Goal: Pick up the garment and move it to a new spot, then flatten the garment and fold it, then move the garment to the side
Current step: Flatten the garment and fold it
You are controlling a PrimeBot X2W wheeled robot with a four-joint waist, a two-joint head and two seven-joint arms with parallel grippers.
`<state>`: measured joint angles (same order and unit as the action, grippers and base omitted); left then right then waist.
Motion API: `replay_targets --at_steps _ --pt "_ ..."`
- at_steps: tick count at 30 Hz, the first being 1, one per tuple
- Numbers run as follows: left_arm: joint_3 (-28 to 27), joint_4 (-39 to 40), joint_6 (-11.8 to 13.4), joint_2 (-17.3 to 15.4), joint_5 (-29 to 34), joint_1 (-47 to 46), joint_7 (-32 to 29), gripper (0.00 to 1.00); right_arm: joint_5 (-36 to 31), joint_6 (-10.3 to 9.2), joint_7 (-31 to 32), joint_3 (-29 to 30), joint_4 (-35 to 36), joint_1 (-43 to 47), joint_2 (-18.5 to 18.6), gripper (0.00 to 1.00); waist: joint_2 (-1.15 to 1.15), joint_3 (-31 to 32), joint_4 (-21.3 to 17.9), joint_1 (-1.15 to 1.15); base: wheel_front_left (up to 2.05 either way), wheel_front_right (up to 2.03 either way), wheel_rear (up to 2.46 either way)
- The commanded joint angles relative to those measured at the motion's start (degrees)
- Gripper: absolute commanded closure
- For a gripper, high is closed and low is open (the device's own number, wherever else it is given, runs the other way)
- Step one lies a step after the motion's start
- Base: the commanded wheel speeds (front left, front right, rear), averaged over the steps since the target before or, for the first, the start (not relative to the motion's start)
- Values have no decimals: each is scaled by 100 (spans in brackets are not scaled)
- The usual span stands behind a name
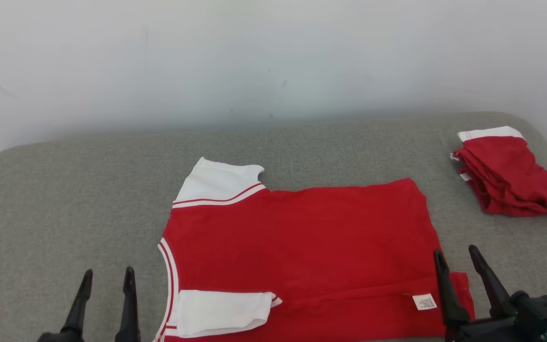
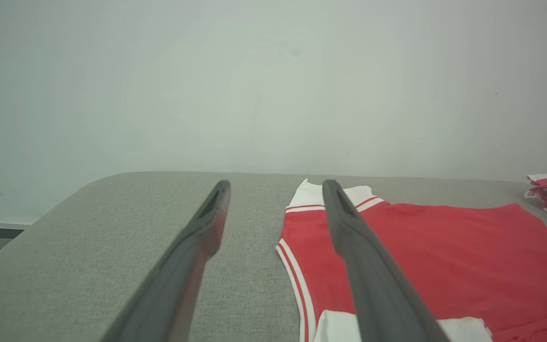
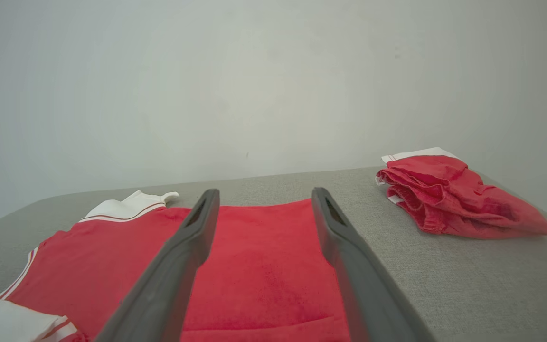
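Our left pincer [image 1: 108, 270] and right pincer [image 1: 456, 250] both stand with their fingers spread wide and hold nothing. In the left wrist view the left pincer [image 2: 276, 183] hangs over bare grey cover just beside the shirt's neckline. In the right wrist view the right pincer [image 3: 265, 190] is over the red cloth at the hem end. We cannot tell whether its tips touch the cloth.

We see a pale wall [image 1: 273, 57] behind the table [image 1: 64, 190], which has a grey fabric cover and rounded corners.

Spread nearly flat across the middle of the table, reaching its near edge, lies the red T-shirt [image 1: 302, 237], neckline toward the left edge and hem toward the right. A strip along its near side is folded over onto the body.

Near the far right corner, well apart from the shirt, sits a folded red garment [image 1: 511, 175] with white trim.

On the shirt we see the far white sleeve [image 1: 216, 183] lying out flat, while the near white sleeve [image 1: 221, 311] is folded in over the red body. Red and white striped trim [image 1: 169, 275] lines the neckline.

A small white label [image 1: 424, 301] shows on the folded strip, just left of the right pincer.
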<state>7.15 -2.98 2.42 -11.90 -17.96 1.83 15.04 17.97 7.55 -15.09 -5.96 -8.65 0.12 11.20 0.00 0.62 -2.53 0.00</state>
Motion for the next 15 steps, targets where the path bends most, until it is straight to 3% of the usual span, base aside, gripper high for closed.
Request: replay_targets --at_steps 1,15 --pt "-61 -5 -34 4 -11 110 18 0 -27 -16 -4 40 27 81 3 0 0 1 12 0 0 0 0" --pt "-496 -167 -270 187 218 588 18 0 -28 -16 -4 228 26 463 -61 0 0 -2 84 0 0 0 0"
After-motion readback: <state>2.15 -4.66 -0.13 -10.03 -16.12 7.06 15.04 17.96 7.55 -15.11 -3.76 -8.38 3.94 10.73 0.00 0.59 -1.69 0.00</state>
